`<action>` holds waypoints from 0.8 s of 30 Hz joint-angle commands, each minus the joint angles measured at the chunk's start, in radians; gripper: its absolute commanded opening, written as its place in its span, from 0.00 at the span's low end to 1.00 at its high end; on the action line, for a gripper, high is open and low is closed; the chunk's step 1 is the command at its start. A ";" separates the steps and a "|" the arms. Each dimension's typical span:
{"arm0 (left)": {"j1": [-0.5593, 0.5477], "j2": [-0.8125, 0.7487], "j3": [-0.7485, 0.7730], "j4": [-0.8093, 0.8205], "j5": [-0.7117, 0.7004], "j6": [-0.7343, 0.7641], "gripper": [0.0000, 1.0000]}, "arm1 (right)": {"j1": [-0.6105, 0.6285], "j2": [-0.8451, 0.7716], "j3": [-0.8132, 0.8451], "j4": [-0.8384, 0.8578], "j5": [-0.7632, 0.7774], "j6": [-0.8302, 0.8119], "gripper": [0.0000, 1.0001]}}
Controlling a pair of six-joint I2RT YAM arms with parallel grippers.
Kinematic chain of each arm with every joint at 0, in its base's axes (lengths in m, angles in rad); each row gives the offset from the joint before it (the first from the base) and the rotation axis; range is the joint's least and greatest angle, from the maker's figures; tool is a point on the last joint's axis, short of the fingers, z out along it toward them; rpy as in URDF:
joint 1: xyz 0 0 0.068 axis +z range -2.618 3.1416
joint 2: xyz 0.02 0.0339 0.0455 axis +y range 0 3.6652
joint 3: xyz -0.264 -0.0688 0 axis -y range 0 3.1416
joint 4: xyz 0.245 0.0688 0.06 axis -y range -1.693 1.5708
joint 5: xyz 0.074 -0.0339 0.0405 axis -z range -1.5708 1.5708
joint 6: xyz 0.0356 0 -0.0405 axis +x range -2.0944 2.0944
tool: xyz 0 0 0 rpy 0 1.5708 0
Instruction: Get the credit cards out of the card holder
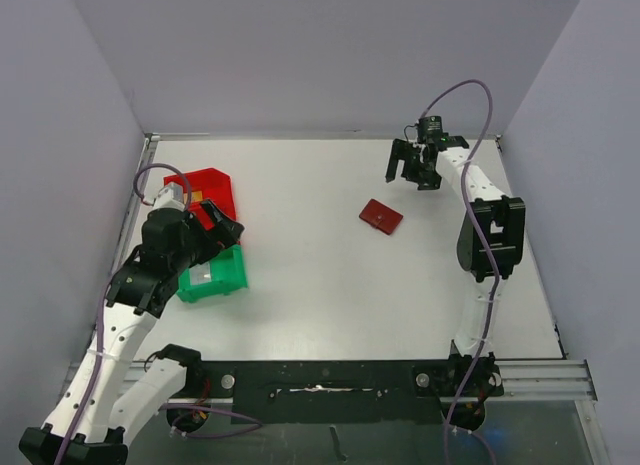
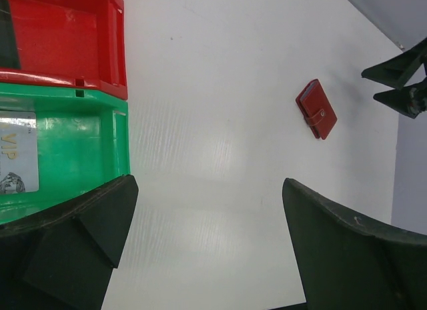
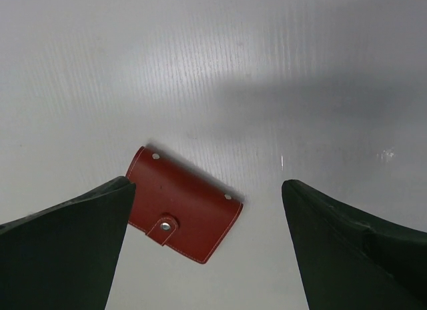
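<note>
The card holder (image 1: 381, 216) lies flat and folded shut on the white table, its red tab snapped closed (image 3: 183, 203); it also shows far off in the left wrist view (image 2: 316, 109). No cards show in it. My right gripper (image 1: 412, 173) is open and empty, hovering above and just beyond the holder (image 3: 207, 187). My left gripper (image 1: 230, 230) is open and empty over the bins at the left (image 2: 208, 190). A silver-grey credit card (image 2: 17, 153) lies in the green bin. A yellow credit card (image 2: 7, 40) lies in the red bin.
The red bin (image 1: 215, 185) and the green bin (image 1: 225, 275) stand side by side at the table's left, under my left wrist. Grey walls close the table at the left, back and right. The metal rail with the arm bases (image 1: 400, 375) runs along the near edge.
</note>
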 commanded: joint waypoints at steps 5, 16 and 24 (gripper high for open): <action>-0.006 -0.048 -0.004 0.029 0.022 -0.030 0.91 | 0.020 0.144 0.170 -0.061 -0.028 -0.085 0.89; -0.006 -0.036 -0.027 0.045 0.023 -0.043 0.91 | 0.130 0.105 -0.099 -0.033 0.034 -0.153 0.74; -0.005 -0.035 -0.067 0.064 0.031 -0.052 0.90 | 0.297 -0.162 -0.588 0.109 0.150 -0.052 0.71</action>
